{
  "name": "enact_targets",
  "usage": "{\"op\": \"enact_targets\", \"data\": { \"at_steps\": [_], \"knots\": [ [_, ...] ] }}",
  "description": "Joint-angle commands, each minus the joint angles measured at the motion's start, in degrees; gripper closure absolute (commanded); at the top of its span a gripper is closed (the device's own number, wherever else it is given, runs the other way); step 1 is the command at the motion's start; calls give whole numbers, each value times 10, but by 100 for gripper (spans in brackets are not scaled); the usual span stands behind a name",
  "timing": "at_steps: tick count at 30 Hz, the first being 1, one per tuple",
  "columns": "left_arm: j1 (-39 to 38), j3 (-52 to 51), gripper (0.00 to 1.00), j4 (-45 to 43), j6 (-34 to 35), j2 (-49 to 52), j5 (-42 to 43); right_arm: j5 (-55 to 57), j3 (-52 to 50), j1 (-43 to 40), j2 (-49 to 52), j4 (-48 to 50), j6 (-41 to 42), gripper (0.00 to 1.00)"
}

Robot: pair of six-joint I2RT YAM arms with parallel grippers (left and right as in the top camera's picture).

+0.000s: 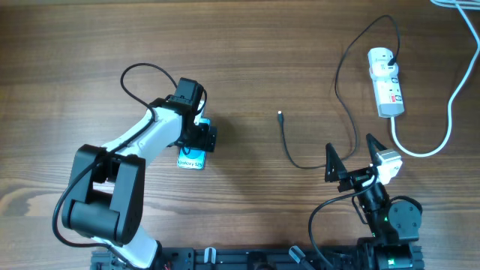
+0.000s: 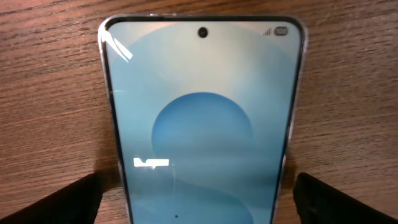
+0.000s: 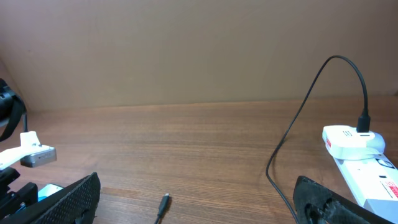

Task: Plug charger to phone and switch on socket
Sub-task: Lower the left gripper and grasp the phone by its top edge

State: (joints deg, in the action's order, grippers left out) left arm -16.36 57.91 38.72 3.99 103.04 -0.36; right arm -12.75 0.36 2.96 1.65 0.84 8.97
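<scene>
Left gripper [image 2: 199, 194] spread wide astride the phone [image 2: 202, 112], apparently to steady it for plugging.
Right gripper [image 3: 196, 198] likewise released and empty; the charger plug tip [image 3: 164, 200] lies on the table ahead to its left, with the socket [image 3: 367, 168] farther ahead to its right.

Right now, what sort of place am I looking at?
Likely a robotics lab bench: a wooden table, a left arm and right arm at its edge, with phone, charger and socket laid out.

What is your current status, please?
Left gripper open, straddling phone. Right gripper open, empty. Charger tip loose, unobstructed.
</scene>
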Motion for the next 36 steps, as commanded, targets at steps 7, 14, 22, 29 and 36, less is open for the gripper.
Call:
{"op": "enact_targets", "data": {
  "at_steps": [7, 14, 22, 29, 36],
  "knots": [
    [0, -37, 0, 11, 10, 36, 26, 7, -1, 2, -3, 1, 1, 0],
    [-11, -37, 0, 9, 10, 37, 26, 7, -1, 2, -3, 1, 1, 0],
    [-11, -37, 30, 9, 10, 37, 26, 7, -1, 2, -3, 1, 0, 0],
    [-10, -37, 38, 14, 10, 36, 26, 7, -1, 2, -3, 1, 1, 0],
    [-11, 11, 43, 44, 10, 29, 26, 7, -1, 2, -3, 1, 0, 0]
  ]
}}
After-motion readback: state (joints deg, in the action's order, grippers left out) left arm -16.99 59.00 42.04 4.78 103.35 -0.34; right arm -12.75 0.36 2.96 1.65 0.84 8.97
